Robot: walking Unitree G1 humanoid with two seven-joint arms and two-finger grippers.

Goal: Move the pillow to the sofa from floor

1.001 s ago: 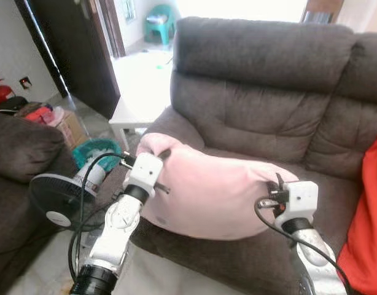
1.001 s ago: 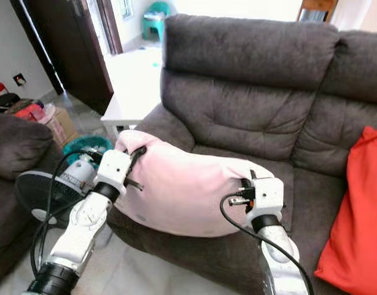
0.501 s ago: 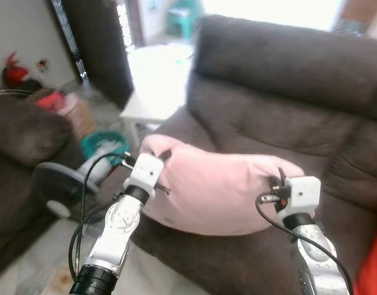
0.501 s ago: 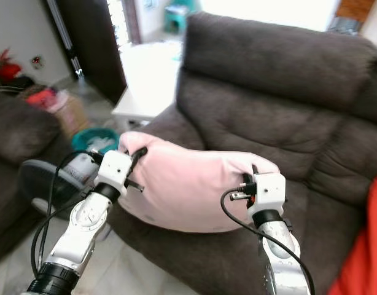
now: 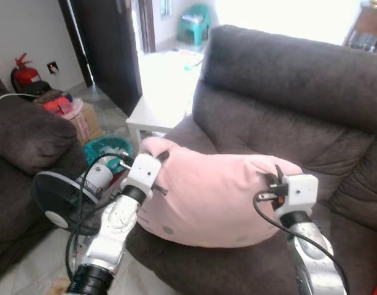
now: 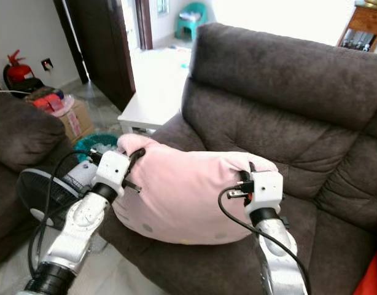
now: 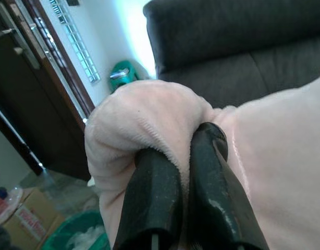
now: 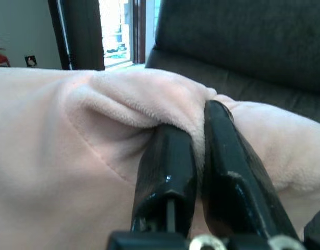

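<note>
Head stereo pair looks forward-down over both arms at pillow and sofa; wrist cams sit close behind fingers, facing pillow corners

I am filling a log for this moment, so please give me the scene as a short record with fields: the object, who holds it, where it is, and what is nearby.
object: pink pillow
left end effector: shut on the pillow's left corner
right end effector: shut on the pillow's right corner
pillow position: held between both arms, over the front of the sofa seat; whether it rests on the seat cannot be told
nearby: fan on the floor to the left, white table beside the sofa
</note>
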